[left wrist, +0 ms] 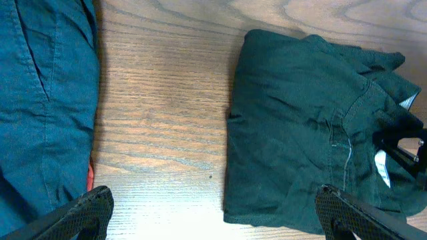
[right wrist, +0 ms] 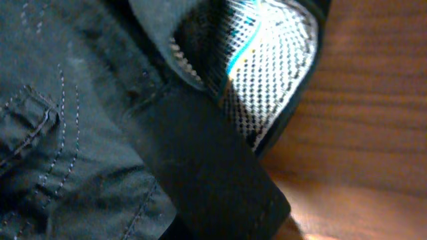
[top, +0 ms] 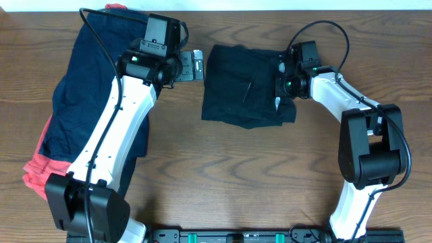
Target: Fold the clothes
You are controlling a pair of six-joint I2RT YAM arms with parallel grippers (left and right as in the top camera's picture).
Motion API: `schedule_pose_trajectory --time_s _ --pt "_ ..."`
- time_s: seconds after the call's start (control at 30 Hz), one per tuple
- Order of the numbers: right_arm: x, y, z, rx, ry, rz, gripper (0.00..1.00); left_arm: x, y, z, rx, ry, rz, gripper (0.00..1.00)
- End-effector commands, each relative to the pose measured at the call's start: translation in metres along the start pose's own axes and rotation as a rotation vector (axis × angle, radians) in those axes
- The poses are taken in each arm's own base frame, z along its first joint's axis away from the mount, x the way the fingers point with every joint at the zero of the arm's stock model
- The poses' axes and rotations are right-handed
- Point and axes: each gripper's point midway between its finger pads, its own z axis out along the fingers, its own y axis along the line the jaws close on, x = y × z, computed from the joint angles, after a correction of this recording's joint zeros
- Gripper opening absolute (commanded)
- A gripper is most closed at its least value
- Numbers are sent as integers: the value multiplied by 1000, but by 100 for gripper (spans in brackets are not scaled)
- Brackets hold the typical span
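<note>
Right gripper (top: pixel 279 86): closed, pinching the right edge of the black shorts (top: pixel 236 84), which lie folded flat between the two arms. Lift that edge low and carry it straight across so the fold lands square. Check that you hold every layer, not only the mesh lining (right wrist: pixel 267 60). Left gripper (top: pixel 197 65): wide open, just beside the shorts' left edge. Navy shorts (top: pixel 81 88) lie farther left.

Front-mid desk (top: pixel 229 175) bare, clear betw. arms. Narrow gap betw. navy pile (top: pixel 81 88) at left edge & shorts (top: pixel 239 94) near back edge; left gripper (top: pixel 196 65) sits there. Right arm (top: pixel 368 135) blocks right side.
</note>
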Motion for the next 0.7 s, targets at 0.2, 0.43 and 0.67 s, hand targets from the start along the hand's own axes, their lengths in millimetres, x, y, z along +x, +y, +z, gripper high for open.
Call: schedule_pose_trajectory --time_s 0.2,0.43,0.67 --pt "-33 -58 -10 30 -116 164 1 -4 3 0 -13 -8 13 98" --pt "-52 -158 -41 96 -237 468 1 -4 3 0 -14 -8 13 98" --pt "-36 -270 -85 166 -348 879 1 -4 3 0 -13 -8 12 98"
